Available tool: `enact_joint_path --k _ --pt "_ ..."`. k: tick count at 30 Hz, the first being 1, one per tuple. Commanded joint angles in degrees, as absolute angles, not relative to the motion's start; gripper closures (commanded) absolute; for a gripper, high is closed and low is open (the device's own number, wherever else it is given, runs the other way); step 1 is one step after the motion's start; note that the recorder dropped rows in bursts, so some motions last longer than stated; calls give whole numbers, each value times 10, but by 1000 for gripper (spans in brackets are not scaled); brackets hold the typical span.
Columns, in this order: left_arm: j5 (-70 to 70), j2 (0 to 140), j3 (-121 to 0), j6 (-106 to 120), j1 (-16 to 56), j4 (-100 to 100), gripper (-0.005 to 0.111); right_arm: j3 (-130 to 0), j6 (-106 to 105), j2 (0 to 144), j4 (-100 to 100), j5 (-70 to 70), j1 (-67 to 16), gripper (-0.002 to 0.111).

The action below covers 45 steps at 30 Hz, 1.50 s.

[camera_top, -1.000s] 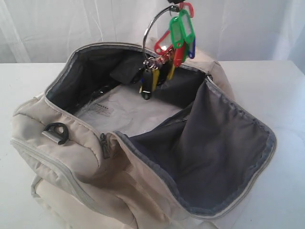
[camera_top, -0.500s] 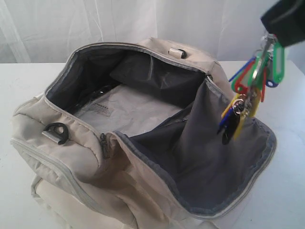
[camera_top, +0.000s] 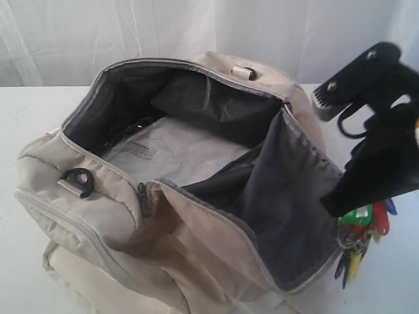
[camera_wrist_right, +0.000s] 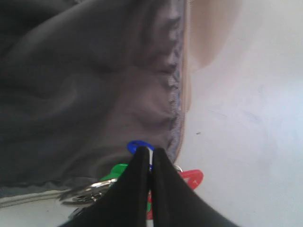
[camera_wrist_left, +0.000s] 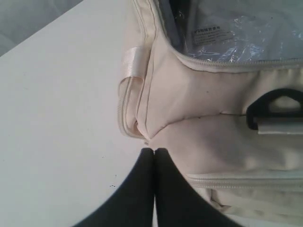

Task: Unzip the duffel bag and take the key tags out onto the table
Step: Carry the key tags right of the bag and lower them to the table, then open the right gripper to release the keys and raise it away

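A: Where are the tags (camera_top: 361, 226)?
B: Lower right of the exterior frame, hanging under the right gripper (camera_wrist_right: 150, 152), just beside the edge of the bag's (camera_top: 163, 222) folded-out flap (camera_top: 288, 196), over the table (camera_top: 26, 118). Whether they touch it, I can't tell.
A: Its grip?
B: Fingers (camera_wrist_right: 137, 189) pressed together on the bunch; green, red and blue tags and the ring (camera_wrist_right: 85, 193) poke out around the tips.
A: And the left gripper (camera_wrist_left: 155, 152)?
B: Pinched nearly closed, tips at the bag's cream side, likely holding its fabric. The bag lies unzipped at centre frame
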<state>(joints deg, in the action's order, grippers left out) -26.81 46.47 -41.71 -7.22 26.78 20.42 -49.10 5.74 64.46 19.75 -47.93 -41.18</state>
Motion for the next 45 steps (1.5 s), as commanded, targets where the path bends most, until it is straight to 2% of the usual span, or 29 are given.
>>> enact_joint_path --k 1,11,17,27,38,45 --pt "-269 460 -413 -80 267 198 107 -465 81 725 209 -388 -410 108" --pt "-266 460 -413 -80 267 198 107 -465 117 858 242 -359 -381 108" --pt "-266 460 -413 -80 267 198 107 -465 129 860 242 -373 -346 108" --pt "-266 460 -413 -80 267 196 107 -465 130 860 254 -482 -307 108" --pt "-266 460 -413 -80 267 195 107 -465 130 860 262 -364 -307 108" --pt "-264 460 -413 -80 267 195 107 -465 168 864 324 -394 -307 107"
